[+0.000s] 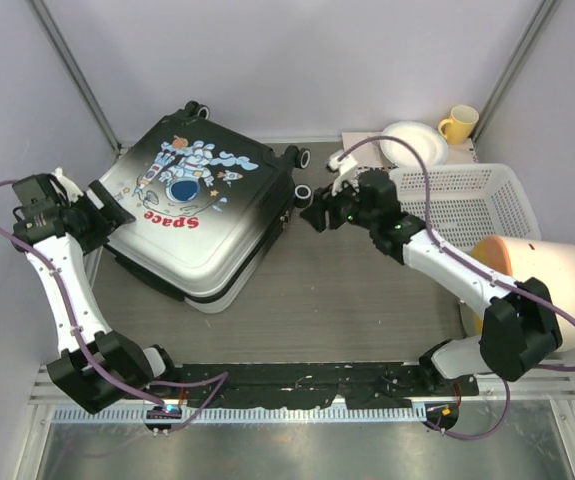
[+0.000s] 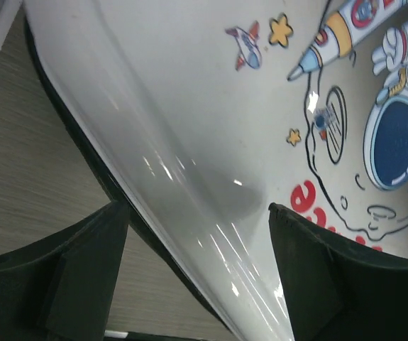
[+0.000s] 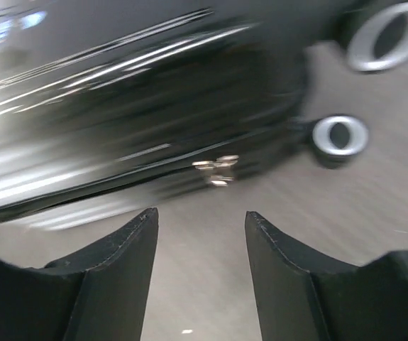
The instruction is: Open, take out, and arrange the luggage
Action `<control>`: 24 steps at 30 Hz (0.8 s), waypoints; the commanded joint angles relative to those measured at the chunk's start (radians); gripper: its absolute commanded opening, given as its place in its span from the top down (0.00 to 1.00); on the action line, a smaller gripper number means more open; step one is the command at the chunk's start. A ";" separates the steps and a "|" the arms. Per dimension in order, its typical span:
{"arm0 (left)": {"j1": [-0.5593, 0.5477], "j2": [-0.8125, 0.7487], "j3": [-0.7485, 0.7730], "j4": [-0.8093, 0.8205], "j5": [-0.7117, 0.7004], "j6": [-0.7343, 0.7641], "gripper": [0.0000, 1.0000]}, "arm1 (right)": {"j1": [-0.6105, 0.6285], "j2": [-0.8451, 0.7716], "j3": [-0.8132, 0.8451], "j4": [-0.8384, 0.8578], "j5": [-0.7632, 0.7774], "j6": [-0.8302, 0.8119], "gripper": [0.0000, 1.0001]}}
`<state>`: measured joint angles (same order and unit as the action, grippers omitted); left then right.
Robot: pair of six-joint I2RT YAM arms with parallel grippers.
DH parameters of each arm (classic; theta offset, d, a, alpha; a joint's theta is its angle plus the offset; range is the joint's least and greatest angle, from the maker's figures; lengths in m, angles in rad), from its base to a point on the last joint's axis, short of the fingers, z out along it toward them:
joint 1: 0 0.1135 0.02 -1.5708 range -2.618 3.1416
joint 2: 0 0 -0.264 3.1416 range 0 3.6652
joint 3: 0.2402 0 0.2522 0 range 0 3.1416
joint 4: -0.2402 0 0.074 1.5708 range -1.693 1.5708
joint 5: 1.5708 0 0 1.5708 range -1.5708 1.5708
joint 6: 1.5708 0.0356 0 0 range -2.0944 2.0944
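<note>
The luggage (image 1: pixel 229 238) lies flat and shut on the table, astronaut and red "Space" print facing up, wheels (image 1: pixel 303 157) toward the back right. My left gripper (image 1: pixel 115 213) is at its left edge. In the left wrist view the left gripper (image 2: pixel 198 207) is open, and the white shell rim (image 2: pixel 211 234) runs between the spread fingers (image 2: pixel 83 277). My right gripper (image 1: pixel 312 216) hovers just off the case's right side. It (image 3: pixel 200 213) is open over bare table, a short way from the silver zip pulls (image 3: pixel 216 170) on the dark shell (image 3: pixel 118 85).
A white slatted basket (image 1: pixel 467 205) stands at the right, with a large cream rounded object (image 1: pixel 547 280) at its near end. A white bowl (image 1: pixel 412 140) and a yellow mug (image 1: pixel 457 122) sit at the back right. Two suitcase wheels (image 3: pixel 338 135) are near the right gripper.
</note>
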<state>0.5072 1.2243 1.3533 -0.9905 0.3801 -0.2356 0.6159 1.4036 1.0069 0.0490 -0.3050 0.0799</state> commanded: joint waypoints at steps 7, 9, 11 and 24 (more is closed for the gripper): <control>0.068 -0.013 -0.086 0.199 0.079 -0.202 0.17 | -0.286 0.224 0.291 0.118 -0.030 0.010 0.30; 0.077 -0.011 -0.109 0.196 0.083 -0.200 0.18 | -0.286 0.308 0.378 0.167 0.016 0.043 0.30; 0.080 -0.028 -0.135 0.197 0.080 -0.202 0.18 | -0.286 0.363 0.444 0.186 0.095 0.078 0.30; 0.080 -0.118 -0.284 0.217 0.054 -0.229 0.17 | -0.255 0.945 1.192 0.039 -0.014 0.117 0.33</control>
<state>0.5858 1.1206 1.1053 -0.7490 0.4461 -0.4702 0.3325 2.2532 2.0079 0.1757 -0.2398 0.1970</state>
